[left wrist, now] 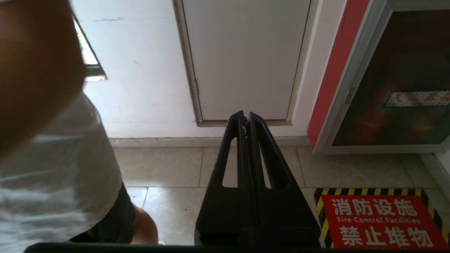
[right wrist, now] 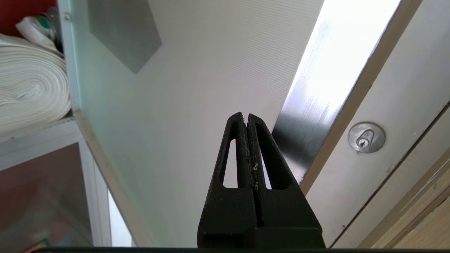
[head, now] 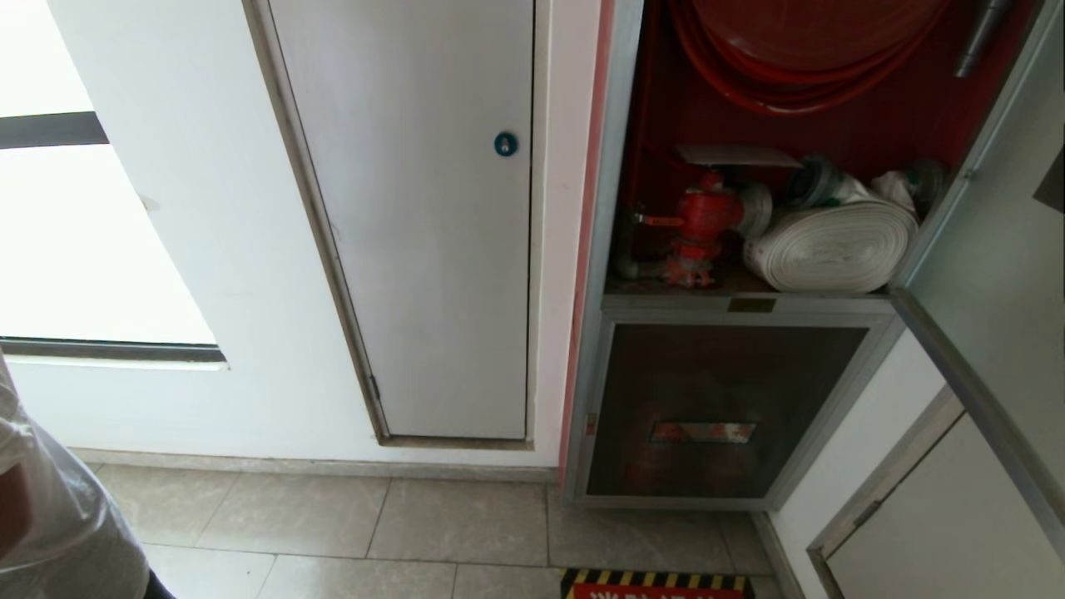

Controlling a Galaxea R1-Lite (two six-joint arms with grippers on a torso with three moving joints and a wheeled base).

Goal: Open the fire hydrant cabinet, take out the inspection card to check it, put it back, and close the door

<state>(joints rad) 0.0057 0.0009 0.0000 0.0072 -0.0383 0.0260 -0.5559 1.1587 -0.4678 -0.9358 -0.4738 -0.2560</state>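
A: From where did the head view look?
B: From above, down at the open fire hydrant cabinet (head: 749, 208) and the white panel (head: 416, 216).
A: And the wrists?
B: The left one sat well above the floor (left wrist: 168, 168) and faced the same panel. The right one was close to the door (right wrist: 182, 105) and shared the white rolled hose (right wrist: 31, 95).
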